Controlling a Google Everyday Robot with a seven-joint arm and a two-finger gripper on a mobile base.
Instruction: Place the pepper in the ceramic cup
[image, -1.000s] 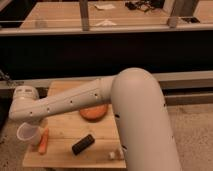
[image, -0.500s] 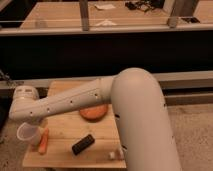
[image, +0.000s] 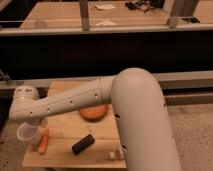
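The pepper (image: 43, 141) is a slim orange-red piece lying on the wooden table (image: 100, 132) near its front left corner. The ceramic cup (image: 27, 134), pale white, stands just left of the pepper, touching or nearly touching it. My white arm reaches from the right across the table to its left edge. My gripper (image: 30, 121) sits below the arm's rounded wrist (image: 25, 102), directly above the cup and close to the pepper's upper end. The wrist covers most of it.
A round orange disc (image: 94, 112) lies mid-table, partly under the arm. A black rectangular block (image: 83, 144) lies near the front. A tiny white object (image: 116, 155) sits at the front right edge. A dark counter and railing stand behind the table.
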